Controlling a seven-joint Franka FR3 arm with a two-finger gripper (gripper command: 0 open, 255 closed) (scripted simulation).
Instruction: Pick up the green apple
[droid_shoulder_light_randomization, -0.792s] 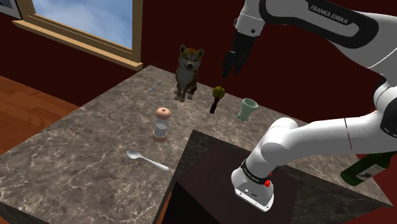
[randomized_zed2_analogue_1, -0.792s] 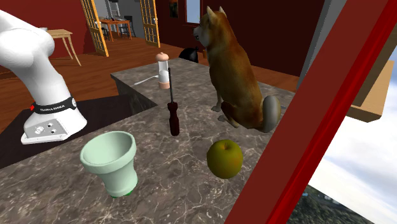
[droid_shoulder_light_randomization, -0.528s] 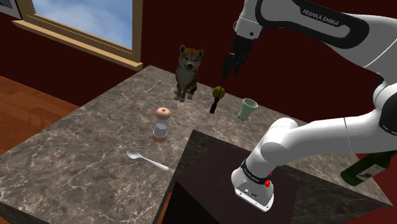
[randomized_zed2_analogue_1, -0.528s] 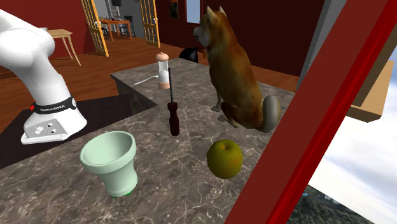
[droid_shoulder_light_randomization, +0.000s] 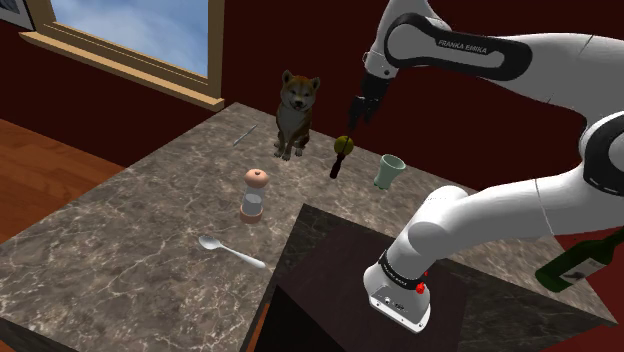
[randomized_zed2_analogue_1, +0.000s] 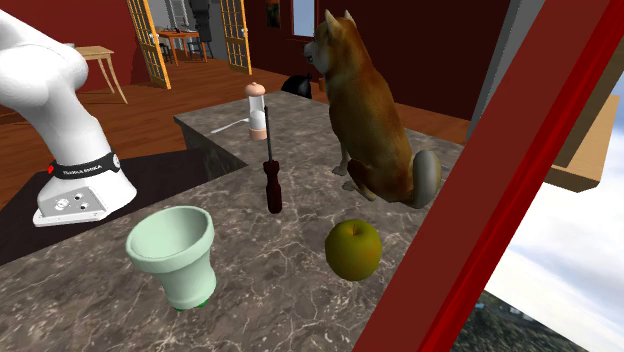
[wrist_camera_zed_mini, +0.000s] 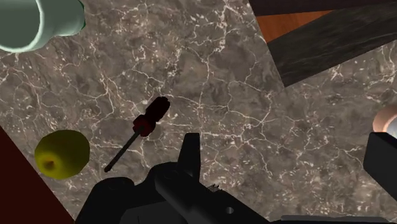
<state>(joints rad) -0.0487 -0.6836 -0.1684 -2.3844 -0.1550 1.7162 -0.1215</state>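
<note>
Yellow-green apple (randomized_zed2_analogue_1: 352, 249) (brown stem dimple)

Grey-brown marbled surface (droid_shoulder_light_randomization: 150, 230), places as in the shoulder view. Spoon (droid_shoulder_light_randomization: 230, 250) lies flat nearest the front. Shaker (droid_shoulder_light_randomization: 256, 193) stands upright at the spoon's 1 o'clock. Dog figure (droid_shoulder_light_randomization: 296, 110) sits at the shaker's 1 o'clock (near the far edge). Green apple (droid_shoulder_light_randomization: 344, 144) is at the dog's 4 o'clock. Dark-handled screwdriver (droid_shoulder_light_randomization: 335, 168) lies at the apple's 6 o'clock, near but apart. Pale green cup (droid_shoulder_light_randomization: 389, 171) stands upright at the apple's 4 o'clock.
</note>
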